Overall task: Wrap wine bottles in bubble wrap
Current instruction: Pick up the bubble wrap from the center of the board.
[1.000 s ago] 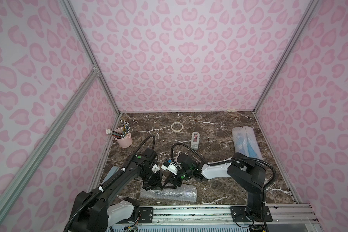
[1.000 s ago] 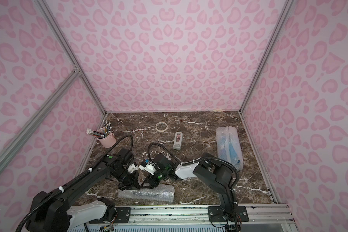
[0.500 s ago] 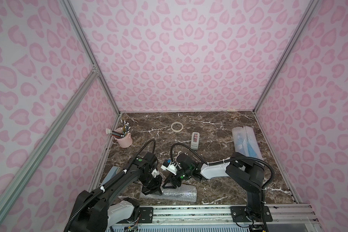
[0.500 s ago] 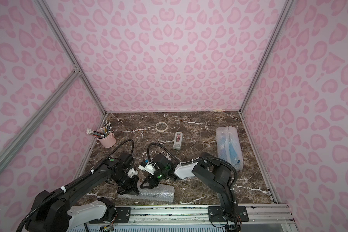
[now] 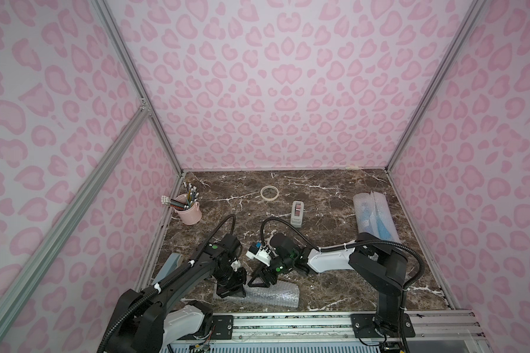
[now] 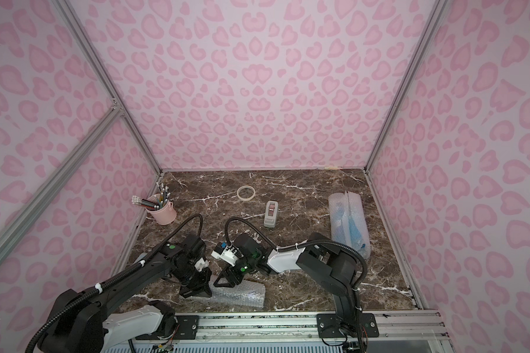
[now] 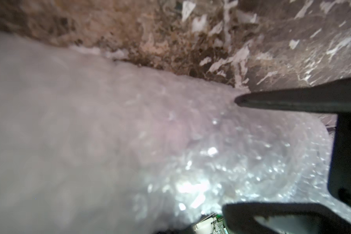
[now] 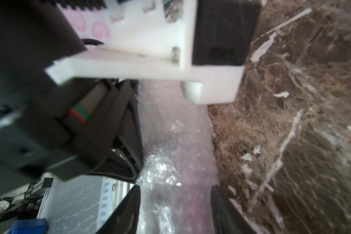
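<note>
Finishing the wrap: judged the last tuck of the third bundle; roll of bubble wrap (image 5: 271,297) lies on its side at the table's (image 5: 334,275) front edge, by the rail.
Bottle: not seen plainly; purplish tint thru the plastic in the right wrist view, so prob. inside.
Left gripper (image 5: 233,288): jaws shut tight, tip on the roll's left end; whether a flap is pinched, can't tell.
Right gripper (image 8: 175,193): jaws apart, one each side of the roll, just beside the left one.
Doing it well: pin the loose edge w/ left, press light w/ right; don't let the roll spring open or slide off the front.
Tape dispenser (image 5: 297,214): mid table, well apart; prob. needed next.
Done ones: two wrapped bundles (image 5: 375,218), blue showing thru, far right.
Far: pencil cup (image 5: 188,211) at left, tape ring (image 5: 269,193) at back.
</note>
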`<act>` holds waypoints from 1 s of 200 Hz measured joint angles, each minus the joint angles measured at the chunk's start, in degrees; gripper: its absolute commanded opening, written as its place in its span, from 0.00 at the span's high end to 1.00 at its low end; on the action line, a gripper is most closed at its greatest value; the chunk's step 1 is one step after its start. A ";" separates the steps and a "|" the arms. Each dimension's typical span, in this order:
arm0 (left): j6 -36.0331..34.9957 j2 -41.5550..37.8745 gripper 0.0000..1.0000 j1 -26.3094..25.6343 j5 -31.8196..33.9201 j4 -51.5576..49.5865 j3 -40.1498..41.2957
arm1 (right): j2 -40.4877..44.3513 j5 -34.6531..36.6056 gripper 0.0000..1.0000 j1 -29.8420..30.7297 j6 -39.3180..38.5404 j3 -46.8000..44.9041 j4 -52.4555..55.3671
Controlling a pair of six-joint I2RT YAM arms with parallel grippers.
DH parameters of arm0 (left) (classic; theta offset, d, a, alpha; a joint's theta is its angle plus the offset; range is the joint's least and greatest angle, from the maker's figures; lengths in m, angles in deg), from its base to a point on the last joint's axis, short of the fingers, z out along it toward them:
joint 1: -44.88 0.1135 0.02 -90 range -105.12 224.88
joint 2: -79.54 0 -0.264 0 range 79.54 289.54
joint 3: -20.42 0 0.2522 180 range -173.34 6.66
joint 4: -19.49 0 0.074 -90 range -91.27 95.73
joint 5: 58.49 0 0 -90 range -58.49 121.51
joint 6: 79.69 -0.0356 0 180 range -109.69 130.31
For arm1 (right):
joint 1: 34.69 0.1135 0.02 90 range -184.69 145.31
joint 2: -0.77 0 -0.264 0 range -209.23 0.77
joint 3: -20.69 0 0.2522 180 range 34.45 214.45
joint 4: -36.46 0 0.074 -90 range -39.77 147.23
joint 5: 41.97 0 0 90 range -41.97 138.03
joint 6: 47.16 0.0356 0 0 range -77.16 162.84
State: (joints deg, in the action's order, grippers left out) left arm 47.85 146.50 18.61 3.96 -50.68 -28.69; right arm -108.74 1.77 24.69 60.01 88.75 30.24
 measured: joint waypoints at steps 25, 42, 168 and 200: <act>1.01 0.04 0.95 0.00 2.29 1.18 -0.07 | 1.20 1.05 0.38 0.55 -1.57 -0.35 0.24; 1.44 0.42 0.95 0.00 3.19 1.44 -0.46 | 1.01 2.10 0.36 0.74 -3.06 0.35 2.08; 0.22 -0.85 0.93 0.02 7.72 0.33 -3.67 | -4.28 8.76 0.38 1.97 -1.70 7.43 10.84; -0.68 -2.54 0.90 0.04 9.49 -2.32 -5.81 | -5.46 8.66 0.45 2.05 -1.05 8.61 11.06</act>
State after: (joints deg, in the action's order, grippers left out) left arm 47.17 143.96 18.66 13.45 -52.99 -34.51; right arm -114.21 10.43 26.74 58.96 97.36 41.30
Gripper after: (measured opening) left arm 0.079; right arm 0.571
